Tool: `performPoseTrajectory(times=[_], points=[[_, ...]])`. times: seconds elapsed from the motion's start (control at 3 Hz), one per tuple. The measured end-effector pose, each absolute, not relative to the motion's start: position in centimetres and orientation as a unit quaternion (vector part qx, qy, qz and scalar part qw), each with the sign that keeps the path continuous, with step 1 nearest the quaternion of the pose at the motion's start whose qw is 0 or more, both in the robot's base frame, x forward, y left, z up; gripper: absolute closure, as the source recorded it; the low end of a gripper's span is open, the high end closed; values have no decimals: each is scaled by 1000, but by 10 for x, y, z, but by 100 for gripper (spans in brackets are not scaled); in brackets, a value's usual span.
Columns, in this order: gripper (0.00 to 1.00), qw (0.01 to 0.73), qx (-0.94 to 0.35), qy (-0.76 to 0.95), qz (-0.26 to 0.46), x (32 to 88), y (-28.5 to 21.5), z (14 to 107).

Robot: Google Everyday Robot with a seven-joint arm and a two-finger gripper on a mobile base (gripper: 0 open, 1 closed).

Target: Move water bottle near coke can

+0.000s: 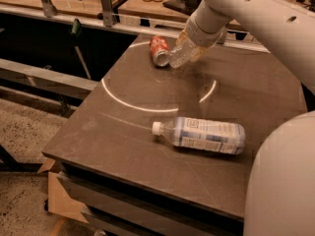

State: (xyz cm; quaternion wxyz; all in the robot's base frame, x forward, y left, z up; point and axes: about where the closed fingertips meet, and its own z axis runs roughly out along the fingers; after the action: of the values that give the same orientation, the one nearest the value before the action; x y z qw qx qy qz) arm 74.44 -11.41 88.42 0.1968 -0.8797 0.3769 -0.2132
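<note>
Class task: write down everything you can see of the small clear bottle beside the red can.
The water bottle is small and made of clear, crinkled plastic. It is tilted, with its lower end down toward the table right beside the coke can, touching it or nearly so. Its upper end sits in the gripper, which is letting go of it at the table's far side. Neither cap nor label can be made out.

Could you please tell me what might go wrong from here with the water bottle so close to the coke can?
The pincer is letting go of the tilted water bottle, its free end almost at the coke can. The can lies on its side near the far edge of the table, so a nudge might roll it away. Released at this tilt, the bottle could roll too, toward the larger bottle lying nearer the front.
</note>
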Motion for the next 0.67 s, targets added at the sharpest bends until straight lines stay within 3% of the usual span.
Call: performPoseTrajectory(times=[0.33,0.67], points=[[13,183,-884,378,-206,745,-115,875],[0,166,-887,383,-196,743,-123,865]])
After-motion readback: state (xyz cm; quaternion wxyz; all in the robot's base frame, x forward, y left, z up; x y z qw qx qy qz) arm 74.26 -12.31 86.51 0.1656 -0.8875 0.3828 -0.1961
